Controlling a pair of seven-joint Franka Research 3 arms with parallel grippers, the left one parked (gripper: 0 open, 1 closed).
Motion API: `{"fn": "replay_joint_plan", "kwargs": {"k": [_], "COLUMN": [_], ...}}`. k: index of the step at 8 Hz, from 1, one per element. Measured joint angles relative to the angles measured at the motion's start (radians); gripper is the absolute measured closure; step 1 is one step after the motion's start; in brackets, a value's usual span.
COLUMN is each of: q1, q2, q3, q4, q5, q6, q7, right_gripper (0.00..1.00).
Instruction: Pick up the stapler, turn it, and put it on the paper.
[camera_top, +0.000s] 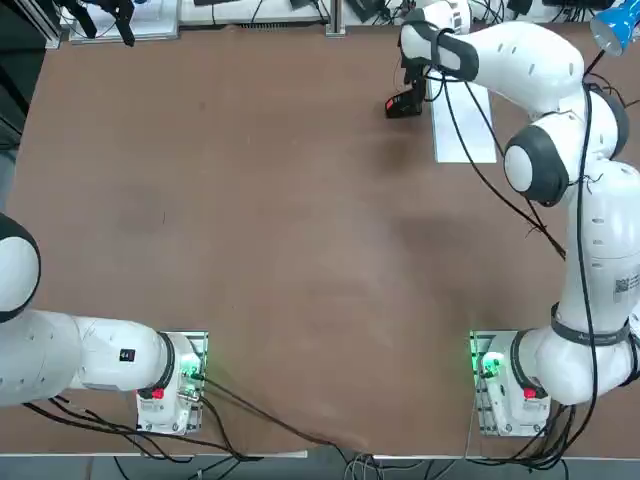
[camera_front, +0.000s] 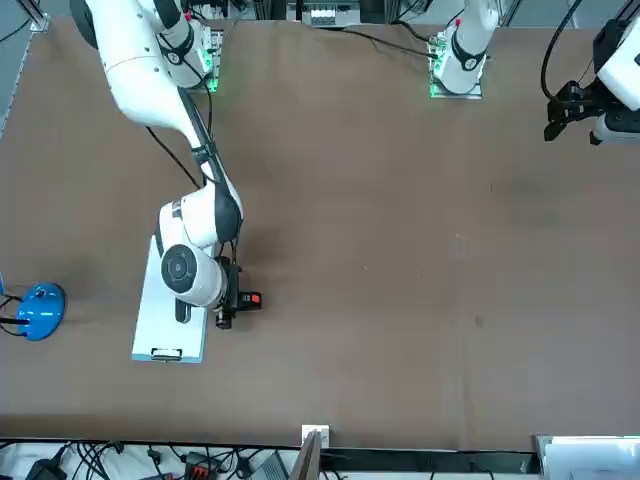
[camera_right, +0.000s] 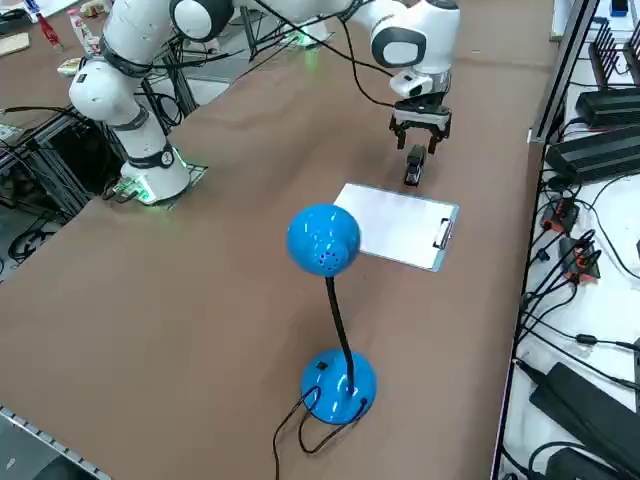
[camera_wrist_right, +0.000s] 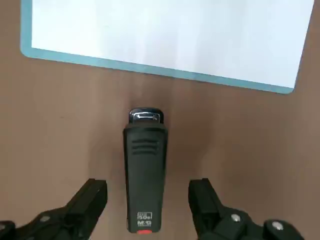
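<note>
Stapler (camera_wrist_right: 145, 170) is lying between the two fingers of the right hand (camera_wrist_right: 147, 181) in the wrist view; they are standing open, gripping nothing. Its metal nose is pointing away from the hand, toward the paper (camera_wrist_right: 175, 40), and its red end is sitting nearest the hand. The centring is looking good, so coming straight down and closing evenly on both long sides would suit it.

In the top view, the arm is hiding most of the hand, with the red end peeking out beside it.

In the front view, the red end is showing beside the hand, just above the bench (camera_front: 400, 250).

In the right side view, the hand is hanging over the stapler, with the paper and its clip (camera_right: 445, 233) lying nearby. Lifting well before turning would probably avoid scraping the paper's edge.
</note>
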Motion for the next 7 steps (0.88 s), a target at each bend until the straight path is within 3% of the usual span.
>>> {"fn": "replay_joint_plan", "kwargs": {"k": [7], "q1": [0.001], "q2": [0.024], "q3": [-0.005], "q4": [0.0], "q5": [-0.023], "q6": [0.026], "q7": [0.006], "right_gripper": [0.18]}}
